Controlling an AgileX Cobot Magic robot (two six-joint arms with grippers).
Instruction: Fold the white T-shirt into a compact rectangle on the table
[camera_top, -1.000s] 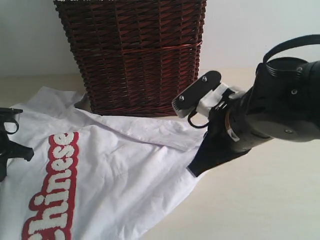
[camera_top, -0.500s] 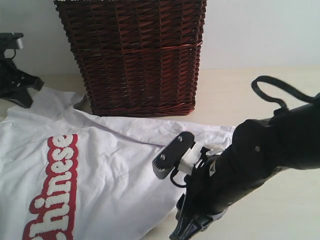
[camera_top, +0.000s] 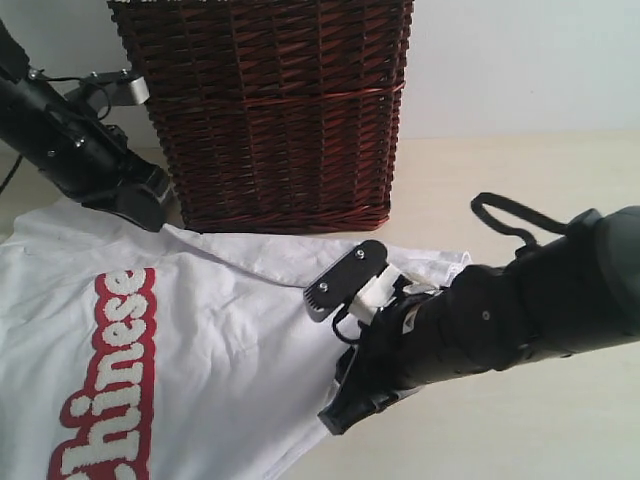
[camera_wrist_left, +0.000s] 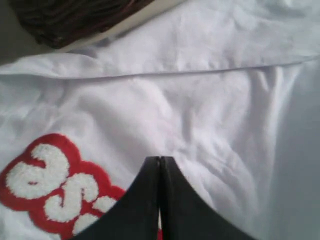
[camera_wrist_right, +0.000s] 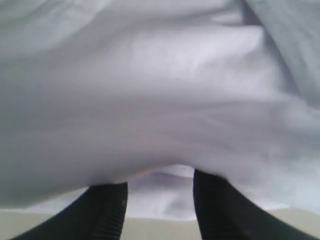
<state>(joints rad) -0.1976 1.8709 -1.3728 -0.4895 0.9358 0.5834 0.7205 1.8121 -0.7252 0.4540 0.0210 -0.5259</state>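
Gripping the side hem cleanly is, in my judgement, the step in hand.

Exterior view: the white T-shirt (camera_top: 230, 340) lies spread, print up, on the desk (camera_top: 520, 180) directly in front of the basket (camera_top: 270, 110), with its far edge close against the basket's foot. My right pincer (camera_top: 345, 408) sits low at the shirt's side edge, in front of the basket's right corner. My left pincer (camera_top: 140, 200) hangs beside the basket's lower left corner, over the shoulder area.

Left wrist view: my left pincer (camera_wrist_left: 160, 167) has its jaws pressed together with nothing between them. It is poised above plain cloth between the basket and the red lettering (camera_wrist_left: 55, 185). The jaws must part before any cloth can be taken there.

Right wrist view: my right pincer (camera_wrist_right: 160, 200) is moderately wide and holds nothing. The hem sags into the gap between the fingers (camera_wrist_right: 107, 210), and a strip of desk shows beneath. I cannot tell how many layers lie in the gap.

Recommended procedure:
1. Advance the right pincer until the hem sits deep between the jaws, then close on both layers.
2. Part the left pincer and take the shoulder near the basket's left corner.
3. Lift only enough to clear the desk, and carry both grips evenly so the fold line runs straight.
4. Keep the cloth clear of the basket's wicker, which could snag it.
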